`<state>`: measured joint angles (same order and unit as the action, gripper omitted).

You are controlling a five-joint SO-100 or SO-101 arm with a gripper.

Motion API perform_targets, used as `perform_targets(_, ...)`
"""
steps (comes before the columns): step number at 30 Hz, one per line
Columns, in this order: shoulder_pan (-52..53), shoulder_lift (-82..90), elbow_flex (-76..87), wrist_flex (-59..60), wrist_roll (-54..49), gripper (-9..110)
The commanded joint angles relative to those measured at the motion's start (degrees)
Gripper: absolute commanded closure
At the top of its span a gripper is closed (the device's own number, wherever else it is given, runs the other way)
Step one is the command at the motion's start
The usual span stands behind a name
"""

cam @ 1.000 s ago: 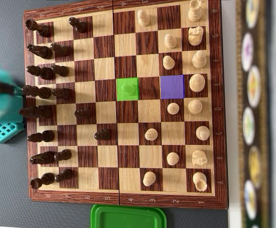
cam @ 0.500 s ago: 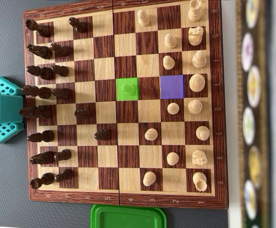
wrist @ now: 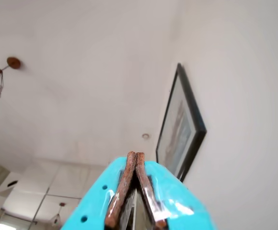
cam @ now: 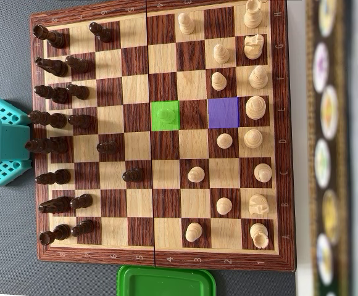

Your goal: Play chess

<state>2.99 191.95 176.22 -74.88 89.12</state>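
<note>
The room first: my wrist view points up at a white ceiling and a framed picture [wrist: 179, 127] on the wall, so I am raised and tipped back. Below, the dark desk [cam: 6, 259] carries the wooden chessboard [cam: 160, 264], flat and firm, with a green lid [cam: 166, 282] at its lower edge in the overhead view. My end effector [wrist: 135, 157] has its two pads pressed together, holding nothing. The pawn [cam: 165, 116] stands on the green-lit square, mid-board, two squares left of a purple-lit empty one. I judge it light, rigid, smooth-turned wood; best pinched at the narrow neck under the head.
</note>
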Motion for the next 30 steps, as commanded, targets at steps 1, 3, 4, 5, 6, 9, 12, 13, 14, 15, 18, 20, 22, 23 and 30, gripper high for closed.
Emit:
perform_targets(1, -0.3, -0.1, 0.2, -5.7, -0.4, 101)
perform_targets(3, -0.3, -0.1, 0.2, -6.9, -0.5, 101)
perform_targets(4, -0.3, 0.0, 0.2, -7.6, -0.5, 101)
perform_targets(5, -0.3, 0.0, 0.4, -8.3, -0.5, 101)
perform_targets(6, -0.4, 0.0, 0.4, -9.4, -0.6, 102)
perform_targets(9, -0.4, 0.0, 0.4, -12.6, -2.8, 102)
perform_targets(12, -2.2, 0.0, 0.9, -16.3, -4.3, 102)
perform_targets(13, -2.9, 0.0, 1.7, -18.2, -4.8, 102)
perform_targets(14, -3.3, 0.0, 2.7, -20.4, -5.3, 102)
perform_targets(15, -3.4, 0.0, 4.2, -22.9, -5.4, 102)
perform_targets(18, -3.4, 0.0, 4.8, -26.8, -5.4, 102)
perform_targets(20, -3.5, 0.0, 4.8, -27.4, -5.0, 102)
perform_targets(22, -3.5, 0.0, 4.8, -28.4, -5.1, 102)
perform_targets(23, -3.5, 0.0, 4.8, -28.5, -4.9, 102)
perform_targets(30, -3.5, 0.0, 4.8, -28.6, -4.7, 102)
